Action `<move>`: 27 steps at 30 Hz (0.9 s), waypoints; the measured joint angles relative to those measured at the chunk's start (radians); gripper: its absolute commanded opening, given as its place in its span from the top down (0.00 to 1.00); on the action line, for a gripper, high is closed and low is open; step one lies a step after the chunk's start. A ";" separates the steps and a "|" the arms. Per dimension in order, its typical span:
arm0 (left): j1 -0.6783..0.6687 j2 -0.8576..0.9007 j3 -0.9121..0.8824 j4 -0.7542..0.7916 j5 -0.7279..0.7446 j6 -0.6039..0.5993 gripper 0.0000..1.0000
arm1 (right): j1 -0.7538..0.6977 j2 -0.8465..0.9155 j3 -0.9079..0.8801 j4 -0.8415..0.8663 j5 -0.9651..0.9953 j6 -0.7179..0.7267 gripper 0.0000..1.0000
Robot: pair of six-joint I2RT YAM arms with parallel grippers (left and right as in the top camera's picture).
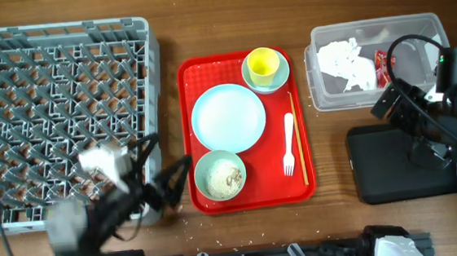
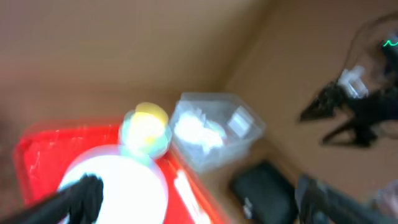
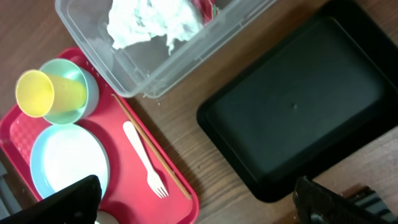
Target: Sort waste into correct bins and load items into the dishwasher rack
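The grey dishwasher rack (image 1: 57,31) fills the left of the overhead view. A red serving tray (image 1: 192,82) carries a light-blue plate (image 1: 228,118), a yellow cup (image 1: 263,64) inside a green-blue bowl (image 1: 251,79), a second bowl (image 1: 207,166) holding rice-like scraps (image 1: 224,177), a white fork (image 1: 288,144) and a thin wooden stick (image 1: 296,135). The clear tub (image 1: 417,27) holds a crumpled napkin (image 1: 346,63) and a red wrapper (image 1: 382,67). My left gripper (image 1: 173,149) is open near the tray's left edge. My right gripper (image 3: 199,194) is open above the black tray (image 3: 298,99).
The left wrist view is motion-blurred, showing the plate (image 2: 118,186), the cup (image 2: 148,121) and the tub (image 2: 214,127). My right arm (image 1: 424,117) and its cables cross the tub's right end. Crumbs lie on the wood in front of the red tray.
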 measured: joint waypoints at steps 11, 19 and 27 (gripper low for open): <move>-0.058 0.831 0.777 -0.703 -0.053 0.098 0.00 | 0.000 0.002 -0.002 -0.001 0.000 0.003 0.00; -0.535 1.083 0.837 -0.797 -0.566 -0.055 0.00 | 0.000 0.002 -0.002 0.000 0.000 0.003 0.00; -0.755 1.340 0.857 -0.569 -0.733 -0.073 0.01 | 0.000 0.002 -0.002 0.000 0.000 0.003 0.01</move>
